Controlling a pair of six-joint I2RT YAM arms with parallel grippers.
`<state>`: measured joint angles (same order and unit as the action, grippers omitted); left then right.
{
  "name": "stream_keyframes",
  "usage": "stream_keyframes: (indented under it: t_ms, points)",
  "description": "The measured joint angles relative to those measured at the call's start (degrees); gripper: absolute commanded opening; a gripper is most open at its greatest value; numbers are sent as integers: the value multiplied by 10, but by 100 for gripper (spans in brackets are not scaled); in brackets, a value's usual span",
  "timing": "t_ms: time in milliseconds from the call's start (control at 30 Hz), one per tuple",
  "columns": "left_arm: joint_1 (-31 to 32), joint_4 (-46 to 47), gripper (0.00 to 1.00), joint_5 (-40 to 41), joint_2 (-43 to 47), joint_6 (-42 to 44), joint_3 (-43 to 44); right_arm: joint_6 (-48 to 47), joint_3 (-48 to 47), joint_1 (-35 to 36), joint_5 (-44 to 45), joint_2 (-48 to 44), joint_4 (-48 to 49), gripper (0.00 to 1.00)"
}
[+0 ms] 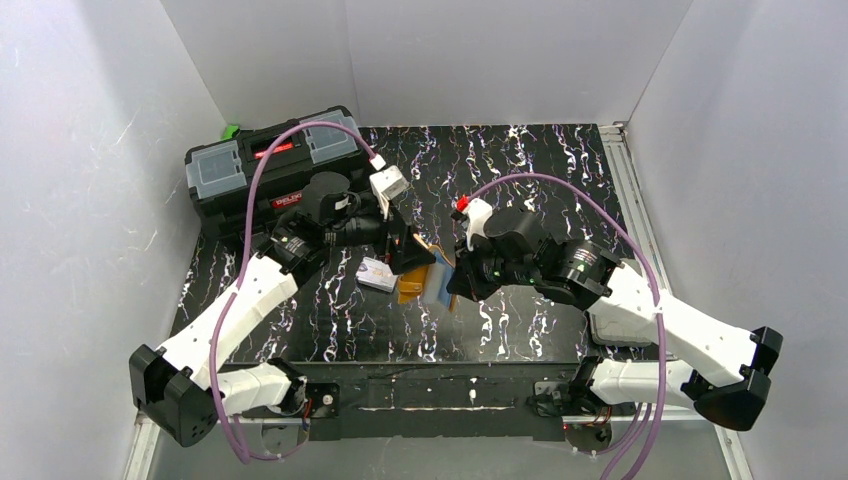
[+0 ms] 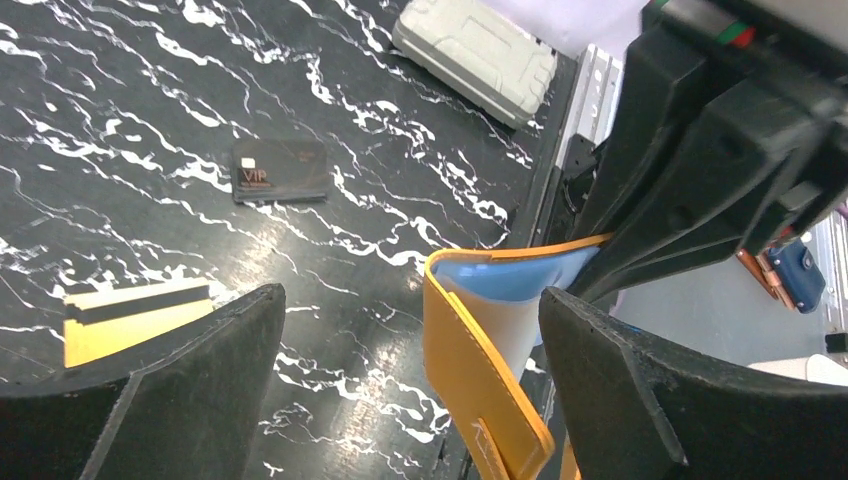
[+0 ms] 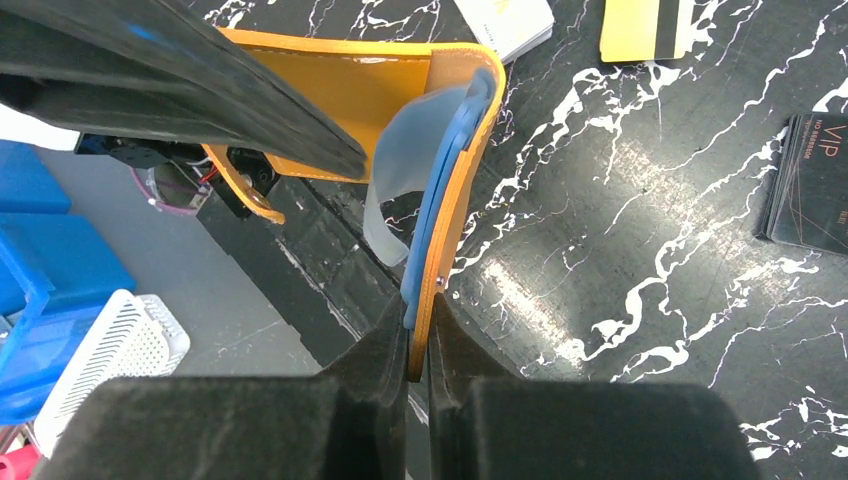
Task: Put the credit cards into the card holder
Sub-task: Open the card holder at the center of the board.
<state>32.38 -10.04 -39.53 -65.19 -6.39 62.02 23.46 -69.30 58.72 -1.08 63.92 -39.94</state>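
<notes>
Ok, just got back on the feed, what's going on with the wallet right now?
The right gripper is pinching one flap of the orange card holder, holding it spread open. The left gripper is wide open with the holder's other flap between its fingers, gripping nothing. A black card, a yellow card and a white card lie on the table; neither gripper holds a card.

The marbled table (image 2: 120, 110) bears a black card (image 2: 280, 170) beyond the fingers (image 2: 200, 390) of the left gripper (image 2: 410, 298), a yellow card (image 2: 130, 322) beside one.
</notes>
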Motion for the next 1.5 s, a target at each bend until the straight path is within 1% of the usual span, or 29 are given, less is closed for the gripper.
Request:
stream_keyframes:
  t_ms: [200,400,600,900,1200,1500]
  points:
    - [11,7,98,13,-3,-3,-17,-8,-4,10,3,3,-4,1]
    - [12,10,98,33,-3,-26,-17,-12,-4,19,3,22,-4,1]
    - [14,10,98,26,-2,-42,-18,-13,-5,23,8,27,-4,1]
    - [31,-54,98,-18,8,19,-30,-14,-7,24,16,23,-2,1]
    - [31,-120,98,-1,22,83,-28,-23,-7,24,16,-8,-5,1]
    - [30,-153,98,31,22,110,-7,-27,-1,24,-10,-47,-13,1]
